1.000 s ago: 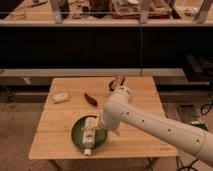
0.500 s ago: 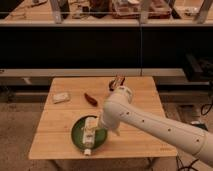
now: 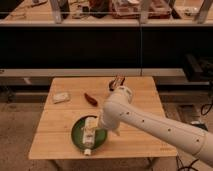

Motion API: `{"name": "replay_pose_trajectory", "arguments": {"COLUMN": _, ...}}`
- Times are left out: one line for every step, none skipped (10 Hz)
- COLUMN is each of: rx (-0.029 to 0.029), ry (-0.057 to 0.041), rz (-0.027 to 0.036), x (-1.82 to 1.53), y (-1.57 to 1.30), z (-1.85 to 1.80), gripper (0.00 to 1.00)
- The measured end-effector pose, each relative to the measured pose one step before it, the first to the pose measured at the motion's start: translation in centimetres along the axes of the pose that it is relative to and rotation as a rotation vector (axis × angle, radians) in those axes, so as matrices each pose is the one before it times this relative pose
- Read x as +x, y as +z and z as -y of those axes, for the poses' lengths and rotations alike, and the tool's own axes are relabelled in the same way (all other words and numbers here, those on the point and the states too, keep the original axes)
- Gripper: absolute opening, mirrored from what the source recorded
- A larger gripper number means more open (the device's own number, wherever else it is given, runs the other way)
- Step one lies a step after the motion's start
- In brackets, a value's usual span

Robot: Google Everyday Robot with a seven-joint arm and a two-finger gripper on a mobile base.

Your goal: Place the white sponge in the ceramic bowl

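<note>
The white sponge lies flat on the far left part of the wooden table, away from the arm. The ceramic bowl, a wide dark green dish, sits near the table's front edge. A longer white bottle-like object lies across the dish and sticks out over its front rim. My gripper is low over the right side of the dish, close to the upper end of that white object. The sponge is about a hand's width behind and to the left of the dish.
A small red item lies on the table behind the dish. A small dark bowl with an orange-brown item stands at the back, behind my arm. Dark shelving runs behind the table.
</note>
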Motion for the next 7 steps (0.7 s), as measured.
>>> {"name": "replay_pose_trajectory", "arguments": {"rx": 0.00001, "ry": -0.00002, "rz": 0.00000, "x": -0.001, "y": 0.002, "z": 0.002, "gripper": 0.80}}
{"name": "replay_pose_trajectory", "arguments": {"rx": 0.00022, "ry": 0.00007, "rz": 0.00016, "x": -0.002, "y": 0.007, "z": -0.001, "gripper": 0.80}}
{"name": "replay_pose_trajectory", "arguments": {"rx": 0.00592, "ry": -0.00251, "rz": -0.00186, "x": 0.029, "y": -0.005, "z": 0.077, "gripper": 0.80}}
{"name": "replay_pose_trajectory", "arguments": {"rx": -0.00073, "ry": -0.01222, "rz": -0.00889, "x": 0.262, "y": -0.129, "z": -0.038, "gripper": 0.80}}
{"name": "replay_pose_trajectory", "arguments": {"rx": -0.01713, "ry": -0.04230, "rz": -0.03777, "x": 1.284, "y": -0.287, "z": -0.267, "gripper": 0.80}}
{"name": "replay_pose_trajectory", "arguments": {"rx": -0.01315, "ry": -0.04527, "rz": -0.03221, "x": 1.222, "y": -0.313, "z": -0.086, "gripper": 0.80}}
{"name": "replay_pose_trajectory", "arguments": {"rx": -0.01152, "ry": -0.06478, "rz": -0.04315, "x": 1.641, "y": -0.451, "z": 0.062, "gripper": 0.80}}
